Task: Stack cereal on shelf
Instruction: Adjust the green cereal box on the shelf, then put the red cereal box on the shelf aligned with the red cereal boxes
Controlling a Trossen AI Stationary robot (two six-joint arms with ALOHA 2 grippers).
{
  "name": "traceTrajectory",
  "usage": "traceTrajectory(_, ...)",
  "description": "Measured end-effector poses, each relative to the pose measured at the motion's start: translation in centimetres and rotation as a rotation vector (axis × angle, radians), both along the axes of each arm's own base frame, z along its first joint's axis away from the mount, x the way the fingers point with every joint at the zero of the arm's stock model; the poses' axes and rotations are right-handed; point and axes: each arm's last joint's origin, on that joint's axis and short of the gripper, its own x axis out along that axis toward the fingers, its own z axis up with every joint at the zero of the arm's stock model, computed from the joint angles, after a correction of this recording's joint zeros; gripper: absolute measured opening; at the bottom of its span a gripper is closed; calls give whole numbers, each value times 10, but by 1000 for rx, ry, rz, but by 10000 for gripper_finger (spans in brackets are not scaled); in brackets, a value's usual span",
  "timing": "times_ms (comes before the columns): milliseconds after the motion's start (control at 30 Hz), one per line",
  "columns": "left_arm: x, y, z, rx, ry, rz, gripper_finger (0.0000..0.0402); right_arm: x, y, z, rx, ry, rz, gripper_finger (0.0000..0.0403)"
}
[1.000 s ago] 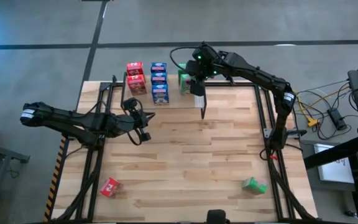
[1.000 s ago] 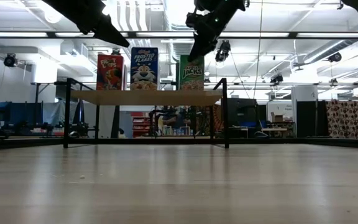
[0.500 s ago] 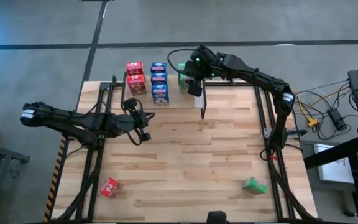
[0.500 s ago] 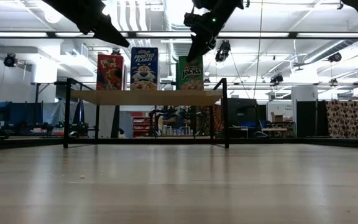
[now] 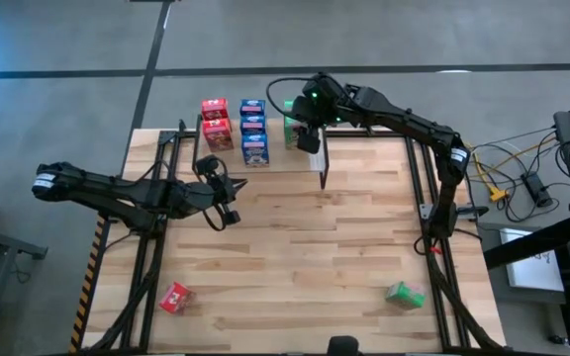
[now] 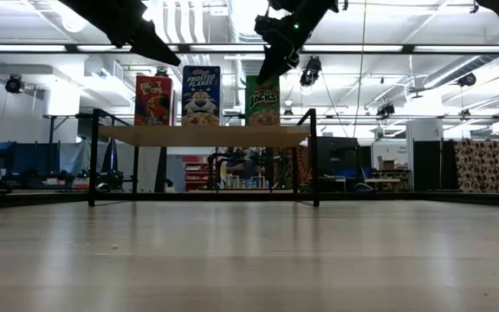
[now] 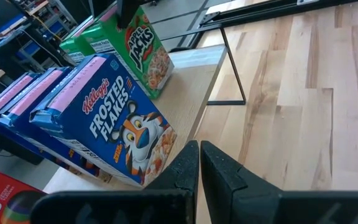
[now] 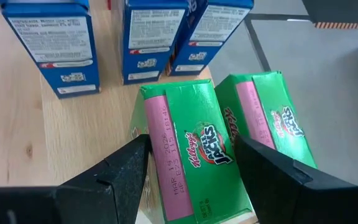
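Note:
The shelf [image 5: 277,158] stands at the table's far edge, and cereal boxes stand upright on its light top board [image 6: 206,136]. From left to right they are red boxes [image 5: 216,123], three blue [image 5: 253,131] and two green [image 5: 291,129]. My right gripper [image 8: 191,186] reaches in from the right and is shut on the nearer green box [image 8: 188,155]. The other green box [image 8: 266,124] stands just behind it. My left gripper [image 7: 199,163] is shut on nothing, above the table just near of the shelf. One red box [image 5: 174,297] and one green box [image 5: 404,295] lie on the tabletop near its near edge. My right gripper pinches the nearer green box at its top end [image 8: 166,186], with one finger [image 8: 126,174] on each broad face. It comes slanting down from above and the right, and the fingers lie across the narrow top. The box [image 6: 262,100] stands on the shelf board, leaning slightly.
The shelf's thin black legs [image 6: 315,156] stand on the tabletop. Black frame rails run along the table's left and right edges [image 5: 426,213]. Bare wooden tabletop [image 5: 305,257] lies between the shelf and the two loose boxes. The room shows beyond the table in the low view.
My right gripper has shifted a little toward the table's left. The green box has gone with it, sliding leftward along the shelf board toward the blue boxes, and now leans slightly.

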Motion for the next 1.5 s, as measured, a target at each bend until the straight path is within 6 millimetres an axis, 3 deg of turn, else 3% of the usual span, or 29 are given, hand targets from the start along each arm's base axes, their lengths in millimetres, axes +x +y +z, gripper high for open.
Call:
traceTrajectory(800,0,0,0,0,0,0,0,3,0,-5,9,10,8,225)
traceTrajectory(1200,0,0,0,0,0,0,0,3,0,-6,8,15,11,282)
traceTrajectory(1500,0,0,0,0,0,0,0,0,10,18,9,-11,14,297)
